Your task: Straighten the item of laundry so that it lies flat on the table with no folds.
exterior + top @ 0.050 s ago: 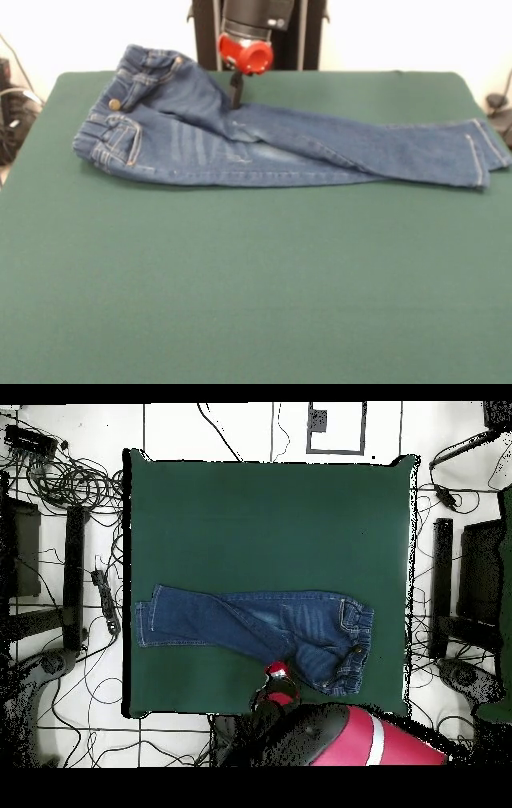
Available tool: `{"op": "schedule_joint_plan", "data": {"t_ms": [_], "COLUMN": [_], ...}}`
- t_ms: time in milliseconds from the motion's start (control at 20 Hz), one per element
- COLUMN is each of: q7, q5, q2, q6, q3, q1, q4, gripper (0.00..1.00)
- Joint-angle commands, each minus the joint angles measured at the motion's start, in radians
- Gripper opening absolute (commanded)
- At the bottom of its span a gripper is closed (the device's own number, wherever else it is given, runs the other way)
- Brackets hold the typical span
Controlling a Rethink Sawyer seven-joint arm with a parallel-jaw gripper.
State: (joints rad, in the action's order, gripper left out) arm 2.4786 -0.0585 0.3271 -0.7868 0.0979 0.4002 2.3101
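One small pair of blue denim jeans (264, 144) lies on the dark green felt table (240, 280); black gripper (236, 100) presses its crotch, grip unclear; cables (60, 484) beside table.

arm (246, 32): descends from above, red wrist collar visible | gripper (236, 99): dark tip pointing down at a tilt, low over work surface | finger state: indeterminate

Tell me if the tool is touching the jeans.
Touching, as far as the front view shows: the tool's dark tip comes down onto the jeans near the crotch, with no gap visible. The overhead view hides the tip beneath the arm.
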Motion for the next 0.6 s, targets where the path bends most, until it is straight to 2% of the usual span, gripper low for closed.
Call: {"op": "schedule_joint_plan", "data": {"t_ms": [50,200,600], "q7": [0.227,0.204,0.153], "q5": [-0.099,-0.168,-0.263], "q2": [-0.106,-0.138,-0.182], "q6": [-0.065,-0.097,-0.113], "q3": [-0.118,-0.119,-0.119], "q1": [-0.013,0.010,0.038], "q4": [-0.007,-0.029,-0.069], "gripper": [0.00,0.00,0.00]}}
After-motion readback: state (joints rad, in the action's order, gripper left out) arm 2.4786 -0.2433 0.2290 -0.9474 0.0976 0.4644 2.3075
